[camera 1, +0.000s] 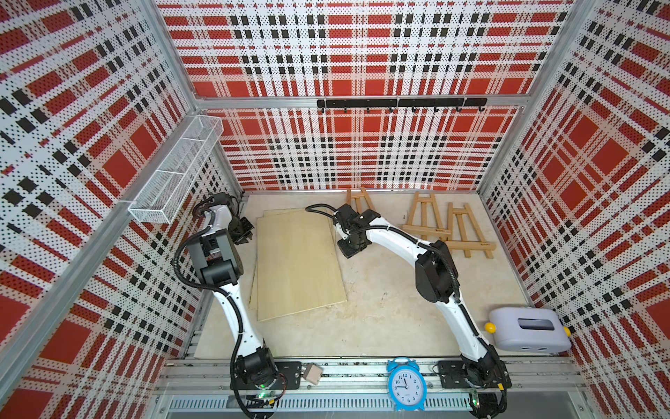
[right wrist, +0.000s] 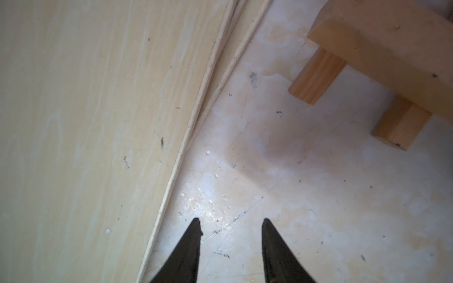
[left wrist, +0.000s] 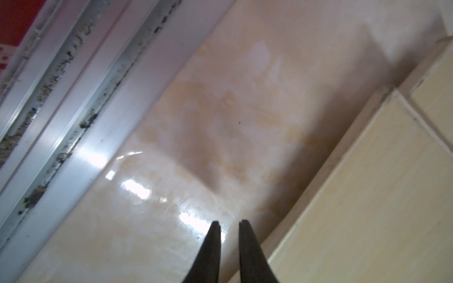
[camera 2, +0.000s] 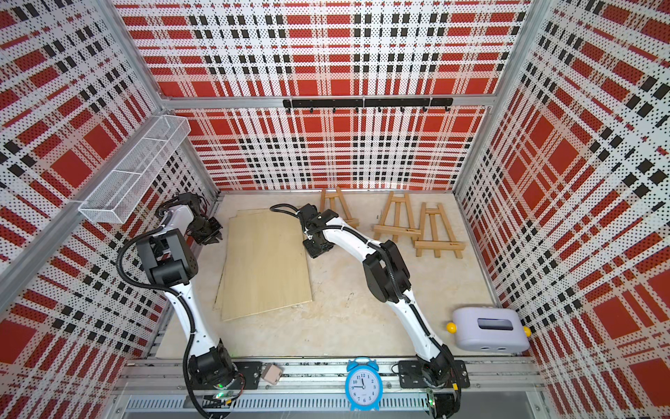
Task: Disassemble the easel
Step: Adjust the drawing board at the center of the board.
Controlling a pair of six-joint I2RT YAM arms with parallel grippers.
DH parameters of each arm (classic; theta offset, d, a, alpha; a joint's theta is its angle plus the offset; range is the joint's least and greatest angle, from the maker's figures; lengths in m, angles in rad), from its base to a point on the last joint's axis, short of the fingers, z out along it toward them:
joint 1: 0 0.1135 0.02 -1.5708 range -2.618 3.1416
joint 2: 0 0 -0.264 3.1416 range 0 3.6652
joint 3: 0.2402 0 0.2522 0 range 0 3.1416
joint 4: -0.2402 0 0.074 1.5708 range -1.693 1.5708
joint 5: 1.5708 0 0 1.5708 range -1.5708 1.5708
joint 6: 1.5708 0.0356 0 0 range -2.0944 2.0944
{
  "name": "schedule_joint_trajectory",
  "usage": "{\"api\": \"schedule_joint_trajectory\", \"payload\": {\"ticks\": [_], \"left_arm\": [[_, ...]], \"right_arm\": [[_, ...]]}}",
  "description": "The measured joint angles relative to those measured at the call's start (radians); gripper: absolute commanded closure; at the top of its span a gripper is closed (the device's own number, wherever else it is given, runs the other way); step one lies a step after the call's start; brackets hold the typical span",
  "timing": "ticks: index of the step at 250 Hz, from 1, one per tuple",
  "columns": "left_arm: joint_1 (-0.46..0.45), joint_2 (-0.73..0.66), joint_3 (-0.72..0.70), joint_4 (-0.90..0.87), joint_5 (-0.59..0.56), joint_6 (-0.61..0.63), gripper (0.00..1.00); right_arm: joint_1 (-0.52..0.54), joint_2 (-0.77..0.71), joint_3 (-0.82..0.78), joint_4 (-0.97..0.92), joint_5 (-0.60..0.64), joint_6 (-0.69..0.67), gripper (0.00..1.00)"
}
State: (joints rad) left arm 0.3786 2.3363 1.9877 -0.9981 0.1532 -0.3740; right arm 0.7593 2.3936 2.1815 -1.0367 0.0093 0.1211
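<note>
Three small wooden easels lie flat at the back of the table in both top views: one (camera 1: pixel 357 199) partly under my right arm, a middle one (camera 1: pixel 427 217) and a right one (camera 1: pixel 467 235). A stack of pale plywood boards (camera 1: pixel 297 265) lies left of them. My right gripper (camera 1: pixel 350 248) hovers just off the boards' right edge, open and empty (right wrist: pixel 231 218), with an easel's ledge and legs (right wrist: pixel 392 49) close ahead. My left gripper (camera 1: pixel 242 232) sits off the boards' left edge above bare table. Its jaws (left wrist: pixel 230 221) stand a narrow gap apart with nothing between them.
A white mesh basket (camera 1: pixel 174 174) hangs on the left wall and a black hook rail (camera 1: pixel 398 103) on the back wall. A lavender box (camera 1: pixel 527 328) stands at the front right. A blue alarm clock (camera 1: pixel 404 384) and a small block (camera 1: pixel 312 373) rest on the front rail.
</note>
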Motion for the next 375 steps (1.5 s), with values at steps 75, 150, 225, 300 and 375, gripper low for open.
{"api": "schedule_joint_trajectory", "payload": {"ticks": [75, 150, 225, 300, 375], "left_arm": [[-0.008, 0.064, 0.058, -0.028, 0.014, 0.002, 0.8], [-0.034, 0.105, 0.127, -0.031, 0.031, 0.005, 0.8], [-0.049, 0.139, 0.185, -0.031, 0.066, 0.001, 0.8], [-0.048, 0.149, 0.201, -0.029, 0.08, -0.004, 0.8], [-0.045, 0.167, 0.26, -0.023, 0.132, -0.02, 0.8]], "right_arm": [[0.009, 0.033, 0.014, -0.026, -0.011, 0.006, 0.56], [0.012, 0.07, 0.046, -0.048, -0.035, 0.023, 0.56], [0.02, 0.089, 0.08, -0.051, -0.089, 0.036, 0.56], [0.019, 0.133, 0.102, -0.051, -0.116, 0.062, 0.55], [0.014, 0.142, 0.149, -0.063, -0.132, 0.087, 0.54]]}}
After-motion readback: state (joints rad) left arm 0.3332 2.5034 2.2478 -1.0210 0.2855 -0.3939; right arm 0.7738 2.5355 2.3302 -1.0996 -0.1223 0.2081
